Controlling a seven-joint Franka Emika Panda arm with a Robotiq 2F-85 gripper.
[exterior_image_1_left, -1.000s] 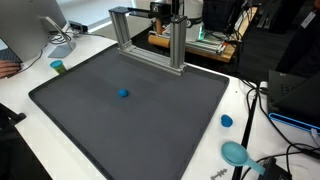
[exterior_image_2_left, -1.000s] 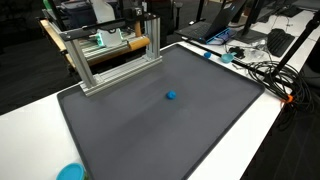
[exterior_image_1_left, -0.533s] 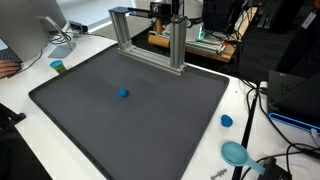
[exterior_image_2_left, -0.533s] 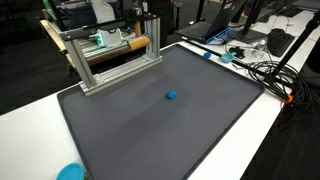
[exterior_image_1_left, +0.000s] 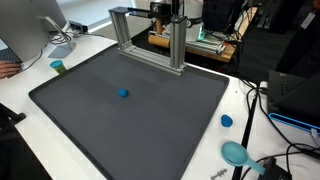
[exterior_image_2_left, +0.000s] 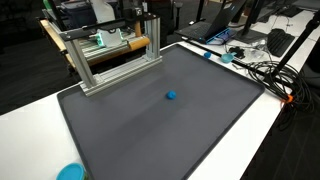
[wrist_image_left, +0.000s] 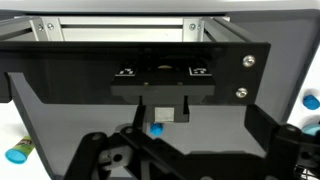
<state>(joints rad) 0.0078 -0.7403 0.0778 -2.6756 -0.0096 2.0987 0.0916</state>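
Note:
A small blue ball (exterior_image_1_left: 123, 94) lies alone near the middle of a dark grey mat (exterior_image_1_left: 160, 120). It also shows in the other exterior view (exterior_image_2_left: 171, 97) and in the wrist view (wrist_image_left: 156, 128). My gripper (wrist_image_left: 190, 160) shows only in the wrist view, as two dark fingers spread wide apart at the bottom edge. It is open and empty, well above the mat, with the ball between and beyond the fingers. The gripper is out of view in both exterior views.
An aluminium frame (exterior_image_1_left: 178, 45) stands at the mat's far edge, also in the other exterior view (exterior_image_2_left: 110, 60). A blue lump (exterior_image_1_left: 226, 121), a teal scoop (exterior_image_1_left: 236, 153) and a green tub with a teal lid (exterior_image_1_left: 58, 67) sit on the white table. Cables (exterior_image_2_left: 265, 70) lie beside the mat.

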